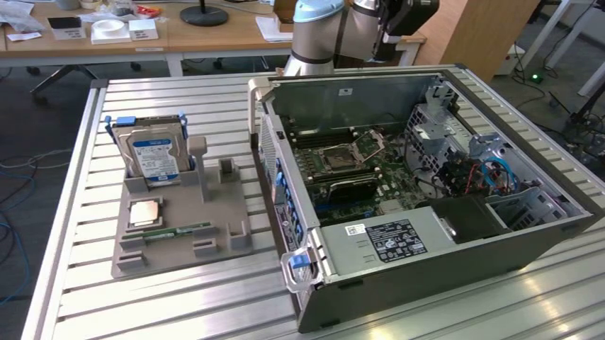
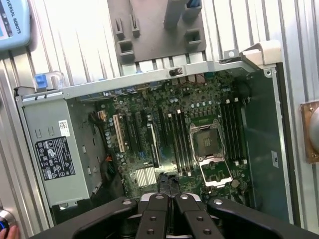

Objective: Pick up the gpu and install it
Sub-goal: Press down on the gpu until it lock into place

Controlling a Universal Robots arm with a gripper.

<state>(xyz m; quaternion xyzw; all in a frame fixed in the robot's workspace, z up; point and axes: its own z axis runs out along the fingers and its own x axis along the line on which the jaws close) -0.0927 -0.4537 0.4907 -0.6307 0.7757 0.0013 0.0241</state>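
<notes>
Tool (image 2: 169, 185): fingers pressed together, nothing between them, poised above the open computer case (image 1: 529, 234) and over its motherboard (image 2: 199, 112).
Gpu (image 1: 346, 190): black card seated upright in a motherboard slot, below the empty CPU socket (image 1: 338, 153); seen edge-on in the wrist view.
Power supply (image 1: 392, 239): grey box with label, at the case's near end.
Grey holder tray (image 1: 170, 248): on the slatted tabletop (image 1: 66, 234), at the exterior view's left of the case, carrying a hard drive (image 1: 156, 159) with blue label and a RAM stick (image 1: 175, 231).
</notes>
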